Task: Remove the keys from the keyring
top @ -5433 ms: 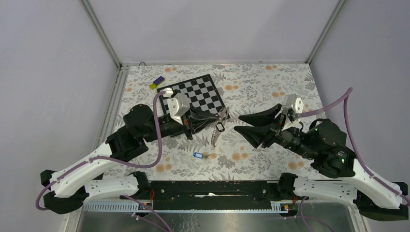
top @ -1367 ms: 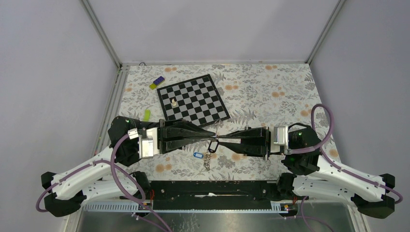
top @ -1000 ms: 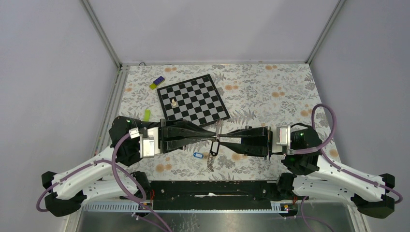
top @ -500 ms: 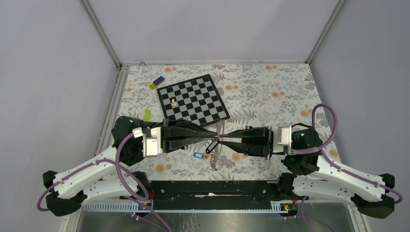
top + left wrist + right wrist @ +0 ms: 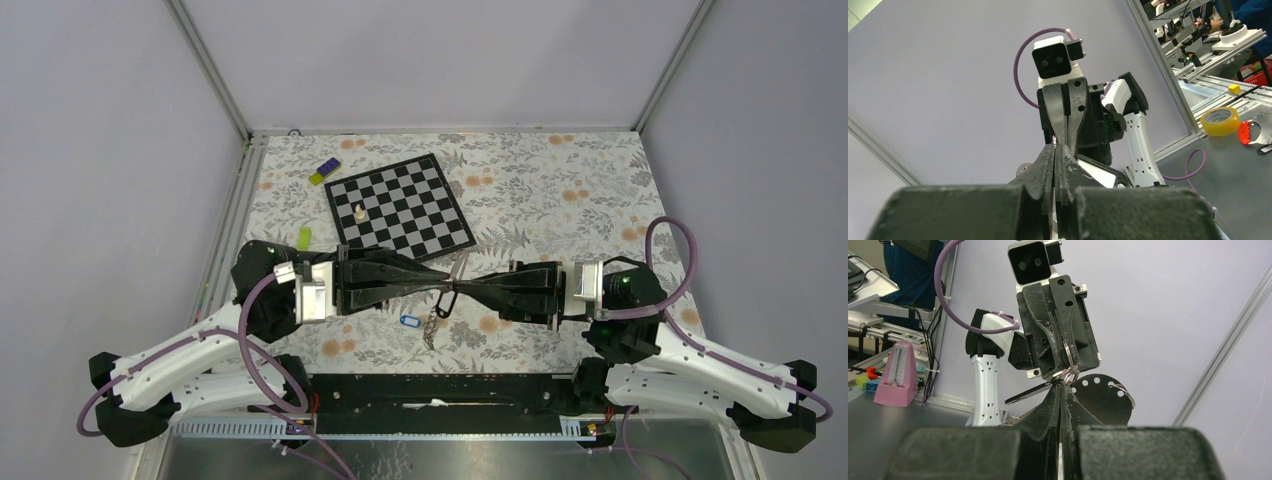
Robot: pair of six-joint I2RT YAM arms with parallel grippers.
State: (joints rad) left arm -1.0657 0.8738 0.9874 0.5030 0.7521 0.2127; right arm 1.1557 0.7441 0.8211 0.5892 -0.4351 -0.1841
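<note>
Top view: left fingers (image 5: 446,289) and right fingers (image 5: 461,289) tip to tip above the grey floral-patterned surface (image 5: 560,175), each pair pressed together. Small silvery metal keys (image 5: 440,308) dangling between and just below the tips, one dark-headed. On the surface just beside the left fingers, on their near side, a small blue plastic tag with a white label (image 5: 408,321), seemingly apart from the bunch.

Left wrist view: left fingers closed flat on each other, right fingers opposite and closed too, tips all but touching. Only a glint of metal at the meeting point; keys mostly hidden.

Right wrist view: thin metal wire keyring (image 5: 1068,362) pinched in the seam of the left fingers. Right fingers nipped shut just under the ring's lowest part; on wire or on a key, cannot tell. A dark round perforated key head (image 5: 1100,392) hanging just right of the right fingertips, a silvery blade poking out to their left.

Likely light, stiff, thin and slick, free to swing and twist. Probably a springy split coil, so resistant to prying. Best to grip a key flat across its head, pinch the ring on bare wire away from the split, and expect slipping.
</note>
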